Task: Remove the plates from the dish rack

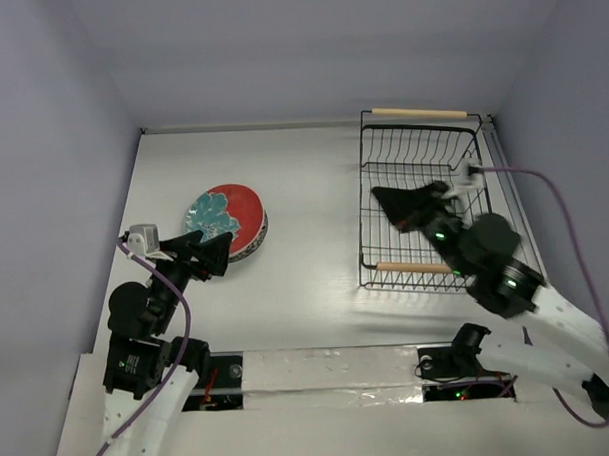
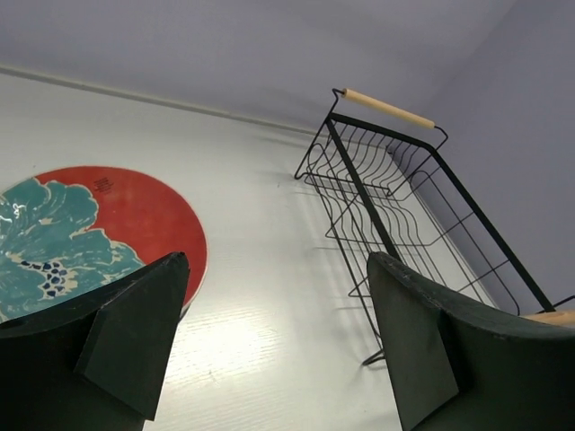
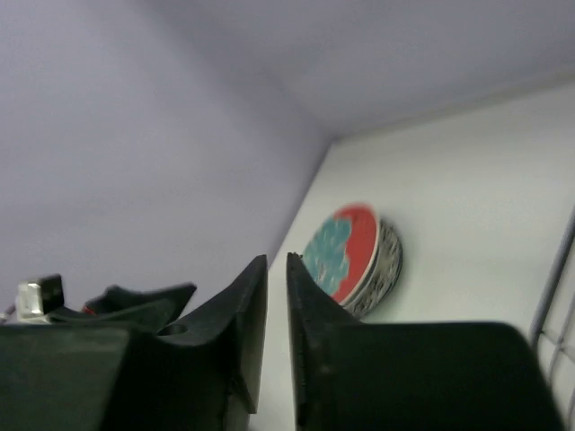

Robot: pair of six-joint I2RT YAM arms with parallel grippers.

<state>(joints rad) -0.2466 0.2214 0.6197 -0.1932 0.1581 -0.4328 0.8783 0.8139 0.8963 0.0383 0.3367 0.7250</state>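
The plates (image 1: pixel 227 221) are stacked on the desk (image 1: pixel 303 178) at nine o'clock of the dish rack (image 1: pixel 418 112), the red and teal one uppermost; the left claw (image 1: pixel 207 253) is spread wide at seven o'clock of the stack, nothing held; the right claw (image 1: pixel 385 197) is drawn almost closed above the rack, only a thin gap seen between its jaws, nothing gripped.
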